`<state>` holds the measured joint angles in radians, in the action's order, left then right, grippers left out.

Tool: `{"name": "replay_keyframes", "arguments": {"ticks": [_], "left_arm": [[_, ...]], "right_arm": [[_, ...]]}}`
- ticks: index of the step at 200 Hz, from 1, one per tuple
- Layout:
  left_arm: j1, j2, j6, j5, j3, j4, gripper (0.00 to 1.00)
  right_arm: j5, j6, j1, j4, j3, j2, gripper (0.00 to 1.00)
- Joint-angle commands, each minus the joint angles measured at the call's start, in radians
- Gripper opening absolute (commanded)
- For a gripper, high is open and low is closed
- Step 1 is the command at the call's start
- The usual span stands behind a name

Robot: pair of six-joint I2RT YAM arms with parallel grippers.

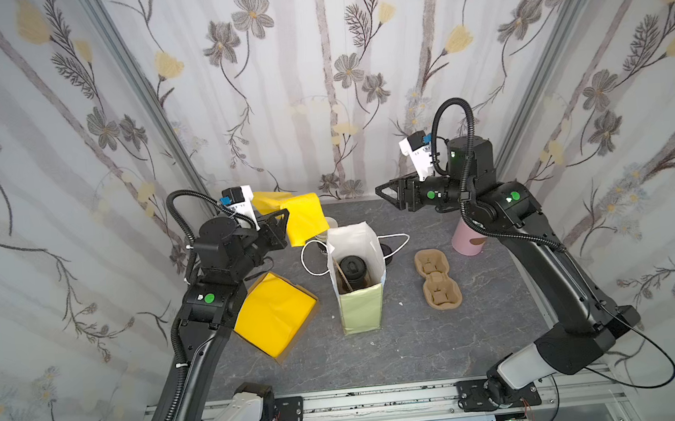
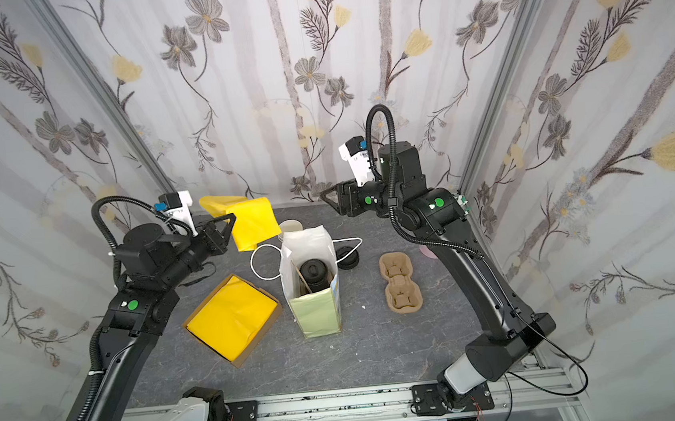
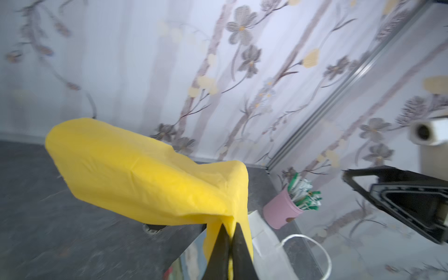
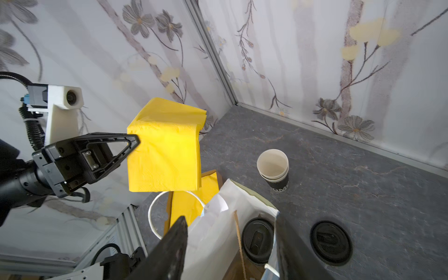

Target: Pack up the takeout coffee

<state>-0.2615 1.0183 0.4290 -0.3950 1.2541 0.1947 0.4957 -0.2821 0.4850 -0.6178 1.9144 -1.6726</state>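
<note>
Grey marbled tabletop (image 1: 422, 337), floral walls (image 1: 315, 76), lidded cup (image 1: 352, 268) in bag (image 1: 361, 309), left gripper (image 1: 286, 214) pinching napkin (image 1: 303, 218) aloft, right gripper (image 1: 381, 193) spread, empty

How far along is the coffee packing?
Done: the lidded coffee cup stands inside the paper bag. In hand: the left gripper is shut on a folded yellow napkin, held in the air beside the bag; the right gripper is open and empty. Left: probably dropping the napkin into the bag.
</note>
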Motion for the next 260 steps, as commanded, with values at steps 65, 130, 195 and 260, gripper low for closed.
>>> {"name": "replay_keyframes", "arguments": {"ticks": [65,130,195,260], "left_arm": [[-0.22,0.103,-0.111,-0.443,0.125,-0.443,0.0],[-0.225,0.091,-0.106,-0.498,0.068,-0.62,0.0],[-0.235,0.098,-0.198,-0.588,0.1,-0.62,0.0],[-0.243,0.114,-0.259,-0.597,0.096,-0.621,0.0]], "right_arm": [[0.56,-0.566,-0.03,1.009,-0.355,0.156,0.9],[0.656,-0.588,-0.025,1.025,-0.436,0.21,0.94],[0.648,-0.62,-0.006,1.057,-0.471,0.216,0.95],[0.762,-0.715,0.062,1.161,-0.447,0.172,0.95]]}}
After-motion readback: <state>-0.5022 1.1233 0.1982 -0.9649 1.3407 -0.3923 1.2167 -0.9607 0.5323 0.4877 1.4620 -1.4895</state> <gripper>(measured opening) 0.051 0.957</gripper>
